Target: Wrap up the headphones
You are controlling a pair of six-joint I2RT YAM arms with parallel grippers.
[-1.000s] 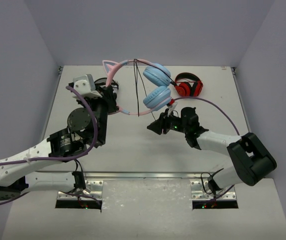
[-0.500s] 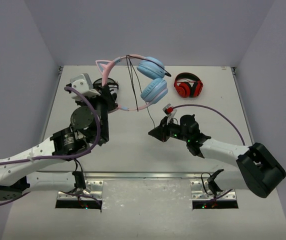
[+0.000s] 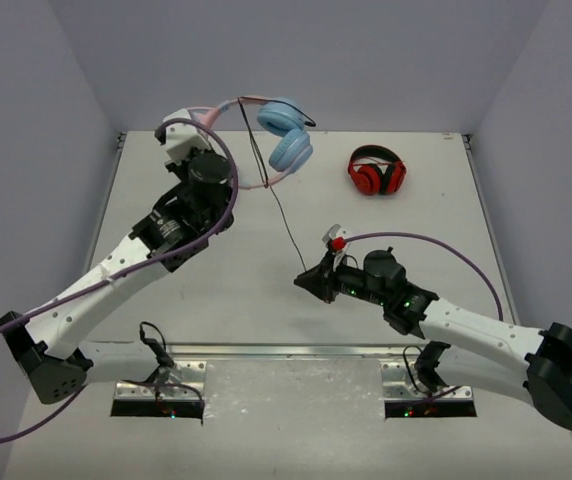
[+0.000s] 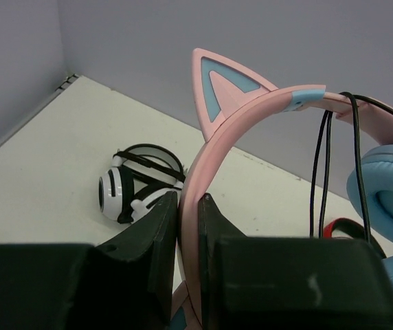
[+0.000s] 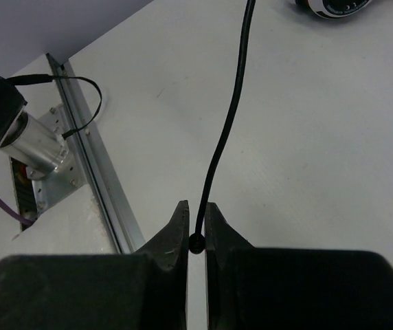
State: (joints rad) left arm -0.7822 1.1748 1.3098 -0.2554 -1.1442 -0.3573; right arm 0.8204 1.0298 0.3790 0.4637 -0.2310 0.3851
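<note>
The headphones [image 3: 284, 138], with a pink cat-ear headband [image 4: 251, 110] and light blue earcups [image 4: 389, 192], hang in the air at the back of the table. My left gripper [image 3: 203, 122] is shut on the headband, which sits between its fingertips in the left wrist view [image 4: 189, 201]. The thin black cable [image 3: 284, 222] is looped over the headband and runs down and forward to my right gripper [image 3: 301, 280]. My right gripper [image 5: 196, 223] is shut on the cable [image 5: 227, 130] above the table.
Red-and-black headphones [image 3: 376, 172] lie at the back right. White-and-black headphones [image 4: 138, 182] lie on the table under my left arm and also show at the top of the right wrist view [image 5: 334, 5]. A metal rail [image 5: 93, 172] runs along the near edge.
My left arm has moved the headphones down and toward the back left. My right gripper has drawn back toward the near edge with the cable, pulling it out longer.
</note>
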